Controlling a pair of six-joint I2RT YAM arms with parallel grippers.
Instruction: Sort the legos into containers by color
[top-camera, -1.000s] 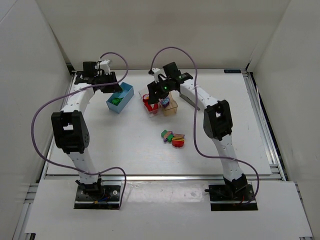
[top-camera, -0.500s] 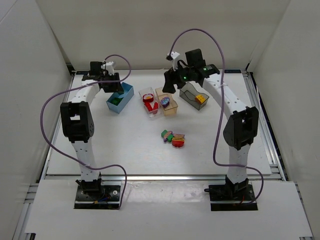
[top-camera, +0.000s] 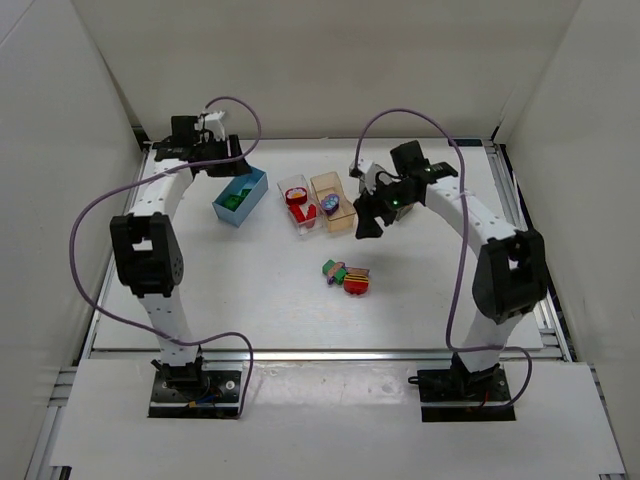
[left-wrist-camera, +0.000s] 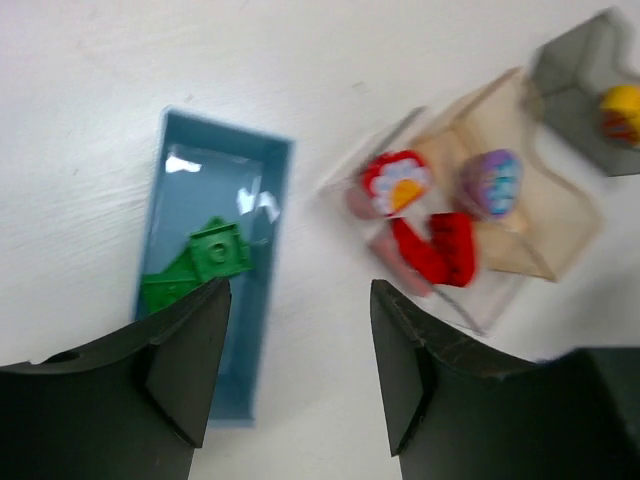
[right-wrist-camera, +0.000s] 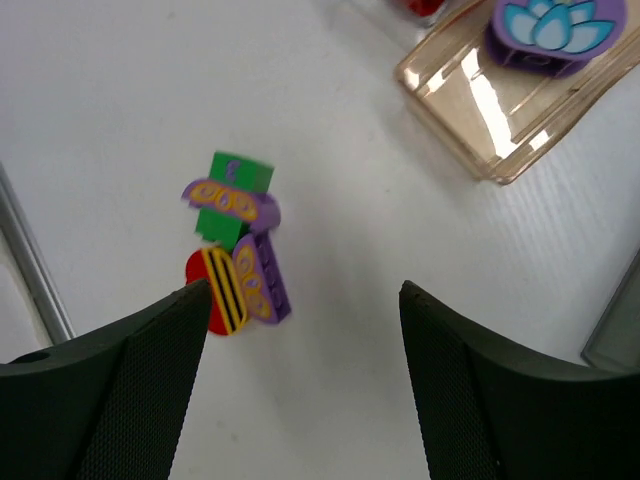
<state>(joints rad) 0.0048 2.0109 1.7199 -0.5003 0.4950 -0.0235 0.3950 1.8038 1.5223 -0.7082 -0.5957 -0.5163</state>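
Note:
A loose cluster of legos (top-camera: 346, 276) lies mid-table: a green brick (right-wrist-camera: 232, 180), purple bricks (right-wrist-camera: 262, 282) and a red piece with yellow stripes (right-wrist-camera: 217, 292). My right gripper (top-camera: 366, 222) is open and empty, above and to the right of the cluster (right-wrist-camera: 305, 385). My left gripper (top-camera: 222, 162) is open and empty above the light blue bin (top-camera: 240, 196), which holds green bricks (left-wrist-camera: 200, 262). The clear bin (left-wrist-camera: 400, 290) holds red pieces (left-wrist-camera: 440, 245). The peach bin (top-camera: 333, 200) holds a purple flower piece (right-wrist-camera: 548, 30). The grey bin (left-wrist-camera: 575, 90) holds a yellow piece (left-wrist-camera: 620, 108).
The four bins stand in a row at the back middle of the table. In the top view my right arm hides most of the grey bin. White walls enclose the table, with a metal rail (top-camera: 525, 240) along its right edge.
My right arm has swung from over the clear and peach bins to nearer the loose cluster. My left gripper has stayed by the blue bin.

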